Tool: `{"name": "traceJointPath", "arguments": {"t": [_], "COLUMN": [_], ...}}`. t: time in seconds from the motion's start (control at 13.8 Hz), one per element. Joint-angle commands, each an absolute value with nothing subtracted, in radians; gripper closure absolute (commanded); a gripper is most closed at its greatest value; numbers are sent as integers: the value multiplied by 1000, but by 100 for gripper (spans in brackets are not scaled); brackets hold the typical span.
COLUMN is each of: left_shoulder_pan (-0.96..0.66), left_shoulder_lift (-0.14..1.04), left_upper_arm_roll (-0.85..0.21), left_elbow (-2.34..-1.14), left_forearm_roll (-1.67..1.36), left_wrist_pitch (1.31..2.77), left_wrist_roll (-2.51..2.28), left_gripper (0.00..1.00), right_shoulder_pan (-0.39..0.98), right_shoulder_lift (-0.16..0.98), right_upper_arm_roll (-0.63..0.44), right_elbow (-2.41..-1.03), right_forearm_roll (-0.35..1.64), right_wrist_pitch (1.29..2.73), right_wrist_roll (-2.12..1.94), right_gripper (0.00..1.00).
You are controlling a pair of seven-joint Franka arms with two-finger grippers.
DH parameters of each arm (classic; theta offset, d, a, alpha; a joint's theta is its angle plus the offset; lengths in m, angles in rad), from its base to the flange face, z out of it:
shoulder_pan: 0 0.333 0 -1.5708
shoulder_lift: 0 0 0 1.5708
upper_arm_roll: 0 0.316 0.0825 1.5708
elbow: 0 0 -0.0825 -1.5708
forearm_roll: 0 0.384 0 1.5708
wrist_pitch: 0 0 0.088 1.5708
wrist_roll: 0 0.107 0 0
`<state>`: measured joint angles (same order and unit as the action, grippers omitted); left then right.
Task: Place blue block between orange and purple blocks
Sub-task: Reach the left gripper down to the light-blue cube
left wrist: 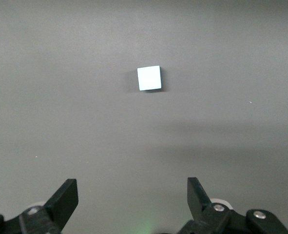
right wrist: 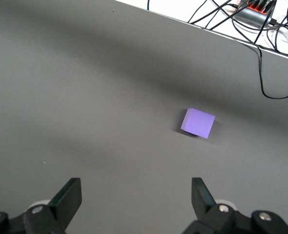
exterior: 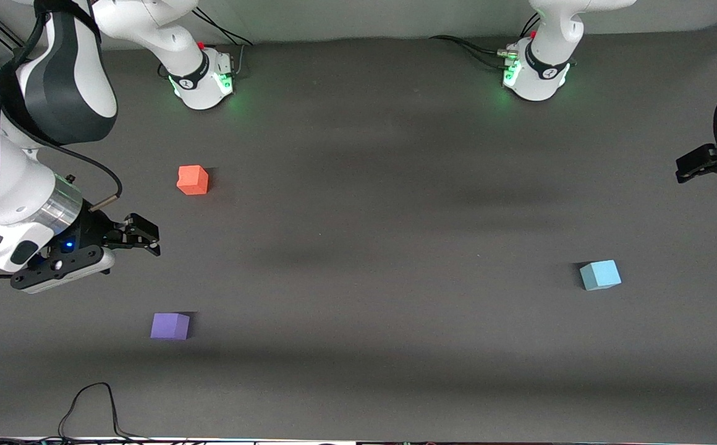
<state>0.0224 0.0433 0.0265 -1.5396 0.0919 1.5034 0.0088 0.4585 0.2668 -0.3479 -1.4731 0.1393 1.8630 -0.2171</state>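
Note:
The orange block [exterior: 193, 180] and the purple block [exterior: 170, 326] lie apart toward the right arm's end of the table, the purple one nearer to the front camera. The pale blue block [exterior: 600, 274] sits alone toward the left arm's end. My right gripper [exterior: 151, 241] hangs open and empty over the mat beside the gap between orange and purple; its wrist view shows the purple block [right wrist: 198, 123] ahead of the gripper [right wrist: 136, 195]. My left gripper [exterior: 683, 170] is at the table's edge, open and empty [left wrist: 132, 195], with the blue block [left wrist: 149, 78] ahead of it.
The dark grey mat [exterior: 364, 216] covers the table. Both arm bases [exterior: 201, 77] [exterior: 534, 71] stand along its edge farthest from the front camera. A loose black cable [exterior: 86, 408] loops at the edge nearest that camera, and more cables [right wrist: 260, 29] lie off the mat.

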Motion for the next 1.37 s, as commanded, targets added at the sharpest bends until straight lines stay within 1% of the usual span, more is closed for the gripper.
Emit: {"name": "traceJointPath", "arguments": {"t": [0.0,0.65,0.8,1.08,1.3], "left_shoulder_pan": [20,26,28,26,28], "left_shoulder_lift": [74,103,104,124,216], "left_upper_arm_roll": [11,12,15,15,15], "left_elbow": [-1480,-1471,-1485,-1581,-1591], "left_forearm_roll": [86,48,31,29,28], "left_wrist_pitch": [1445,1463,1466,1572,1649], "left_wrist_roll": [6,8,8,26,72], "left_gripper": [0,0,0,0,0], "right_shoulder_pan": [463,465,465,465,456], "right_shoulder_lift": [264,262,262,262,271], "right_upper_arm_roll": [-353,-353,-353,-353,-354], "right_elbow": [-1463,-1462,-1463,-1468,-1471], "right_forearm_roll": [141,141,141,141,141], "right_wrist_pitch": [1856,1856,1856,1856,1856], "right_wrist_roll": [-221,-221,-221,-222,-219], "right_gripper": [0,0,0,0,0]}}
